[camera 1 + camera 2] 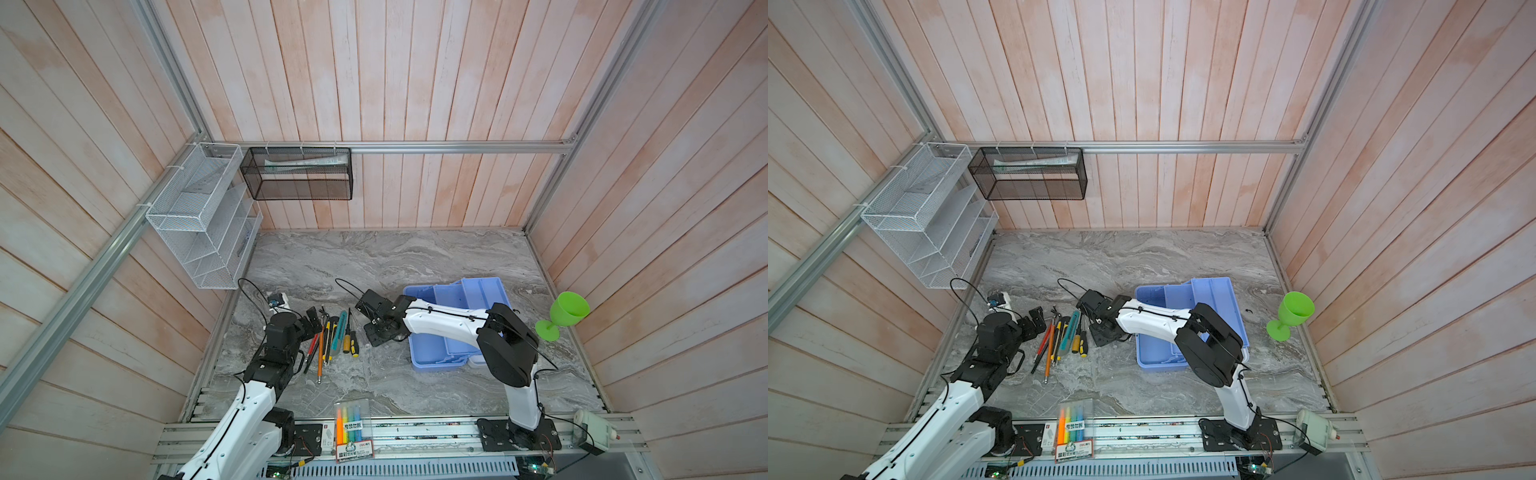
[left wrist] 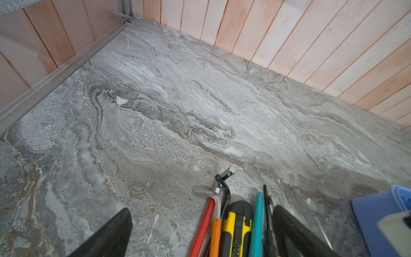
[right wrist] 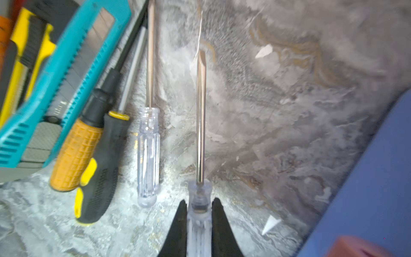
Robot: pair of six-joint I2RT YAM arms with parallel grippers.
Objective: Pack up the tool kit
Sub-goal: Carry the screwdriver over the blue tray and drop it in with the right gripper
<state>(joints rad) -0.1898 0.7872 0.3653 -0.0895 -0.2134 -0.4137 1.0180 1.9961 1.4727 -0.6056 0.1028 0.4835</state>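
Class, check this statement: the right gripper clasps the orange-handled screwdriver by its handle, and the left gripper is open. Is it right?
Not quite. The right gripper clasps a clear-handled screwdriver by its handle, as the right wrist view shows; the orange-handled screwdriver lies untouched. The left gripper is open.

The far half of the tabletop (image 1: 374, 257) lies bare, open to either arm. The tool row (image 1: 334, 338) crowds the gap between the spread fingers of the left claw (image 2: 202, 210). The right claw (image 3: 198, 203) pinches a clear screwdriver (image 3: 200, 122); only a thin strip of marble parts it from the second clear screwdriver (image 3: 148, 155). The blue case (image 1: 436, 365) walls off the right side.
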